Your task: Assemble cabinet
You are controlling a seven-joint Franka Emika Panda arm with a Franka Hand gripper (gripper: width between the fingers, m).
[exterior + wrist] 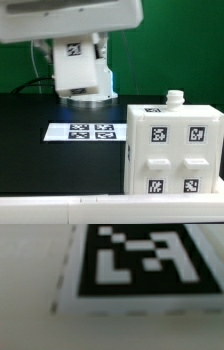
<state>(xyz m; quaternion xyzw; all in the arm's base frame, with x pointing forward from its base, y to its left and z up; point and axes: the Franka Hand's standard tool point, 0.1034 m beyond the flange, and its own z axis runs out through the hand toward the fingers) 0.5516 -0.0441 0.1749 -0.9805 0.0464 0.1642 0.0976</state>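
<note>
White plastic: cabinet (172, 150), panels closed, peg (175, 97) on top.
Tag (145, 258): close before the gripper.
Left: seemingly little.
Gripper: pinching something.

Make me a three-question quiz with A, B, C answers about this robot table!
1. Where is the small round peg? A on top of the cabinet; B lying flat beside it; C hidden inside it.
2. How many tags does the marker board carry? A two; B four; C six.
3. How is the cabinet? A hanging in the air; B tipped on its side; C standing upright on the table.
Answers: A, it sticks up from the top; B, two rows of two; C, it rests on the table, arm apart.
</note>
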